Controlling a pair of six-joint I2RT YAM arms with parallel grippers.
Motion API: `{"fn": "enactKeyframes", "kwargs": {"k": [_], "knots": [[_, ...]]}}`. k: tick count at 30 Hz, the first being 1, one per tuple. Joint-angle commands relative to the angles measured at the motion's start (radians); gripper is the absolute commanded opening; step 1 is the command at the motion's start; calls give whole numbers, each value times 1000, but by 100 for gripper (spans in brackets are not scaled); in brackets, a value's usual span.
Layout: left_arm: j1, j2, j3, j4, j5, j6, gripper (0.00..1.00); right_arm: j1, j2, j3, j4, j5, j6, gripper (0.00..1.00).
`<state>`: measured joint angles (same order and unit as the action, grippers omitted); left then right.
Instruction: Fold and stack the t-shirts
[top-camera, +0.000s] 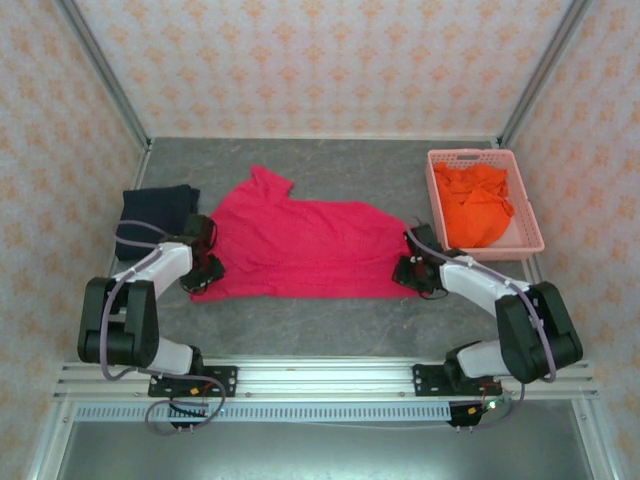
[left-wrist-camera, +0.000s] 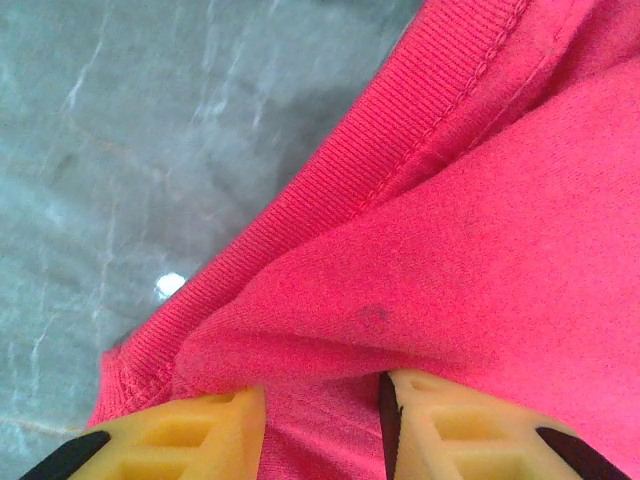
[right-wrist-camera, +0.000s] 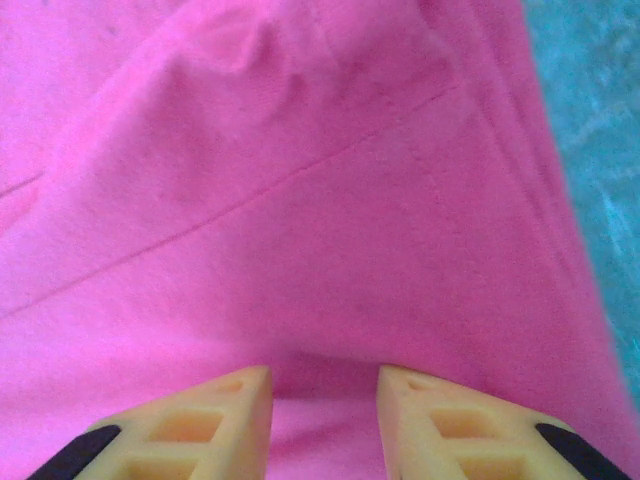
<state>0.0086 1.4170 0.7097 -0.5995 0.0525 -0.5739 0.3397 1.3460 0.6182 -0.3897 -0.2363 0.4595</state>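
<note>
Left gripper (left-wrist-camera: 322, 400): part open over a bunched fold of the crimson-pink t-shirt (top-camera: 300, 245), at the shirt's 8 o'clock corner, just by the ribbed collar band.
Right gripper (right-wrist-camera: 325, 385): likewise part open over a fold of the same shirt, at its 4 o'clock corner, near a stitched seam.
Crimson-pink t-shirt: spread mostly flat across the middle of the table (top-camera: 330, 315), one sleeve poking out towards 11 o'clock; near side already folded in.
Navy t-shirt (top-camera: 155, 212): folded, lying at 10 o'clock, just beside the left arm.
Orange t-shirt (top-camera: 478, 205): crumpled in the pink basket (top-camera: 495, 253) at 2 o'clock.
Risk, grip: if either pinch is shallow, one corner could slip out on the lift and leave a lopsided fold.
Risk, layers: only the top layer may be caught, letting the back drag and wrinkle.
Risk, neighbour: a wide left swing could scuff the navy t-shirt.
</note>
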Motion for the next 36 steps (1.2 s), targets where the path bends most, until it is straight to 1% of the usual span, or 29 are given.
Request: {"fn": "enactKeyframes", "kwargs": {"k": [1, 3, 5, 7, 9, 12, 15, 16, 19, 20, 22, 23, 25, 27, 30, 33, 36], "knots": [[6, -64, 14, -75, -38, -30, 37, 3, -79, 16, -95, 3, 4, 37], [-14, -133, 68, -110, -77, -67, 42, 3, -134, 54, -71, -31, -2, 41], [-48, -178, 136, -129, -126, -95, 45, 2, -157, 98, -54, -44, -7, 45], [-102, -163, 242, -152, -180, -99, 51, 3, -158, 150, -44, -36, -21, 48], [-160, -89, 374, -184, -243, -85, 58, 3, -158, 202, -42, 2, -47, 52], [-205, 50, 561, -197, -310, -57, 68, 3, -157, 250, 10, 76, -80, 58], [-220, 208, 737, -184, -329, -26, 79, -1, -142, 287, 68, 129, -105, 63], [-221, 257, 791, -183, -331, -13, 80, -2, -131, 298, 83, 139, -110, 65], [-225, 432, 987, -207, -337, 28, 88, -4, -88, 317, 121, 139, -106, 66], [-229, 483, 1054, -214, -342, 34, 89, -5, -75, 319, 130, 133, -98, 66], [-229, 608, 1175, -234, -347, 77, 89, -4, -59, 311, 150, 114, -83, 66], [-231, 671, 1263, -261, -352, 87, 89, -4, -53, 304, 155, 106, -77, 66], [-230, 792, 1425, -332, -373, 103, 85, -4, -52, 288, 158, 103, -70, 66], [-229, 913, 1593, -401, -368, 115, 81, -5, -60, 274, 149, 108, -70, 66], [-230, 1053, 1765, -445, -347, 129, 72, -6, -79, 248, 146, 119, -68, 66], [-228, 1148, 1869, -494, -357, 126, 59, -8, -96, 231, 132, 124, -65, 66], [-223, 1181, 1856, -483, -351, 117, 58, -9, -118, 219, 119, 132, -64, 66]]}}
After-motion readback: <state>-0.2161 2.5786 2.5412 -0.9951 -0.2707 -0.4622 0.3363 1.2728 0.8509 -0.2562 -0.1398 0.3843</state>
